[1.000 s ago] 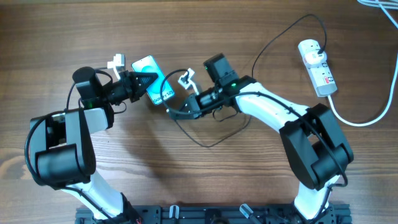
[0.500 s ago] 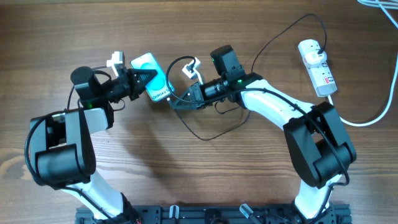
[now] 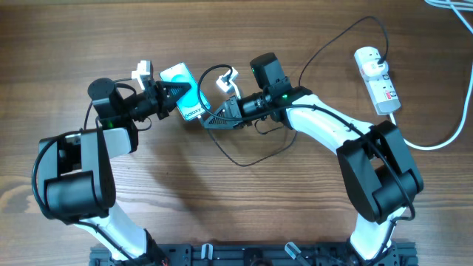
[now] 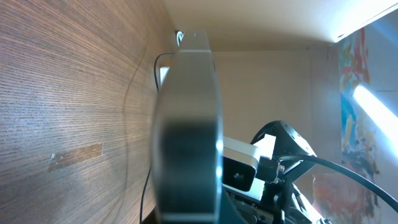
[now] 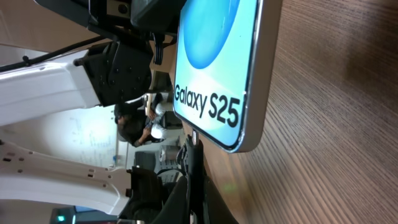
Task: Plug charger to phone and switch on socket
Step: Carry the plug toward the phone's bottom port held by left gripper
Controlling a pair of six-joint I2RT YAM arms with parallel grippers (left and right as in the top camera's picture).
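Left hand (image 3: pixel 166 97): I pinch the phone (image 3: pixel 179 75) above the desk (image 3: pixel 244 222).
Right hand (image 3: pixel 207 122): pressed together on the charger (image 3: pixel 244 163) tip.
Relation: the phone's long axis points at my right hand, and the tip is just beside its lower end.
Socket (image 3: pixel 377 77): well apart, on my right.

Even overhead light, soft shadows — left wrist foreground blurred, perhaps glare
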